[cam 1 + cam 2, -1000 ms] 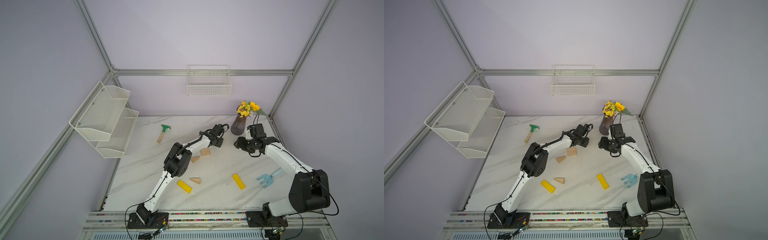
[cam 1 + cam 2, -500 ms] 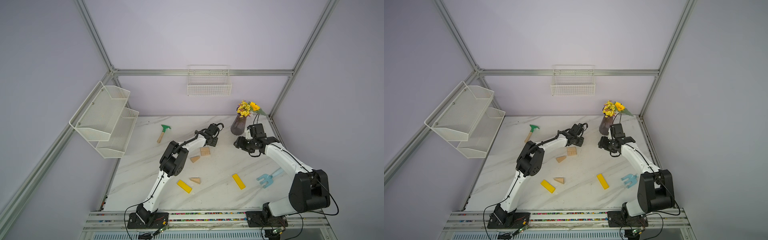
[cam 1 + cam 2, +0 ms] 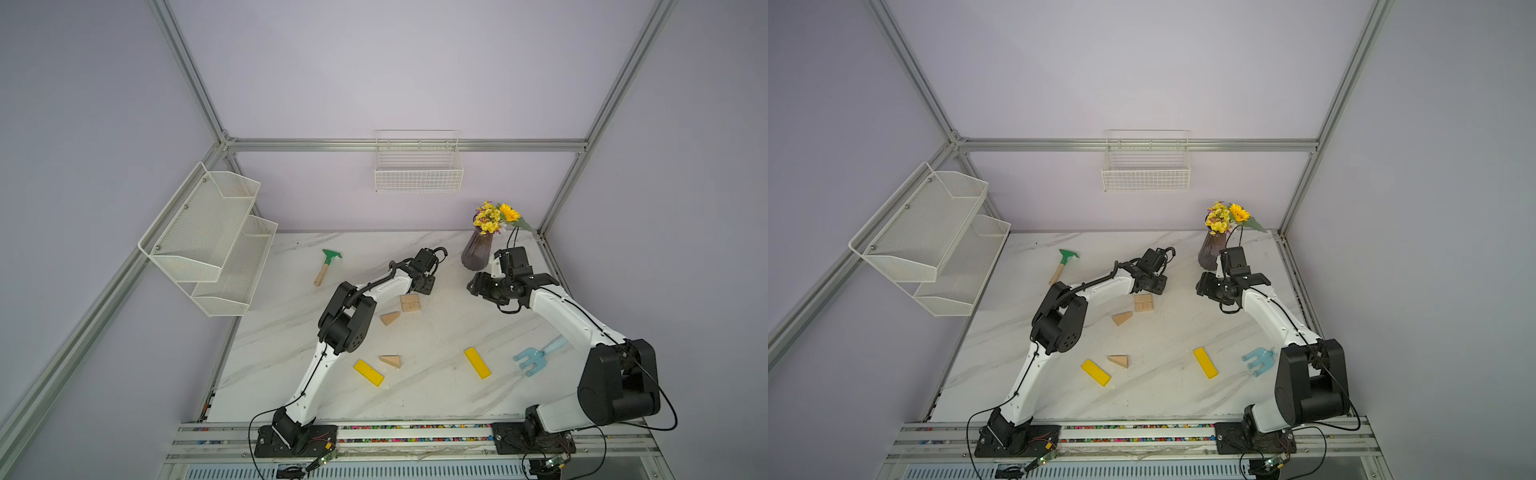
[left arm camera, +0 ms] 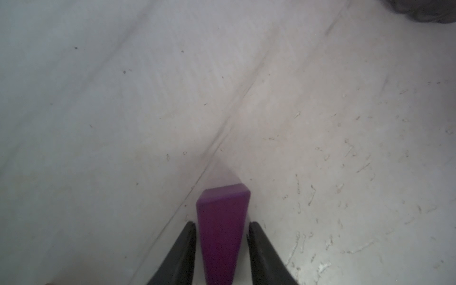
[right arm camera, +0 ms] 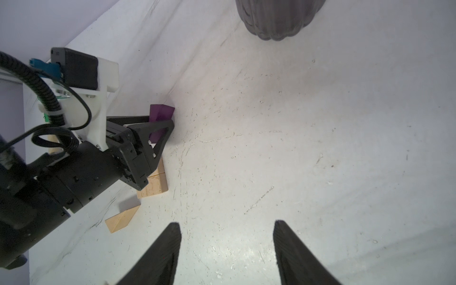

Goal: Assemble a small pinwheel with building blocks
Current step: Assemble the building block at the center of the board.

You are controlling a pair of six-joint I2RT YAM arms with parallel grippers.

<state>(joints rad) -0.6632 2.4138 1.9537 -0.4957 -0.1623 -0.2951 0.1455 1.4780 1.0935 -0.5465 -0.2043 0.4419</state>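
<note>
Left hand, in both top views, sits low over the counter, just beyond the tan blocks.

Left wrist view: purple wedge stands between its fingers; they are opening to release it.

Right wrist view: right hand spread, empty.

Judgement: the wedge is light, rigid, smooth wood. Hold it by the flat flanks.

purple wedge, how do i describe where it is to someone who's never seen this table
On the white marble table, find the dark vase of yellow flowers at the back. Near it the left gripper straddles the purple wedge, just beyond the two tan blocks. It is the only purple piece; the other wedges are tan.
</note>
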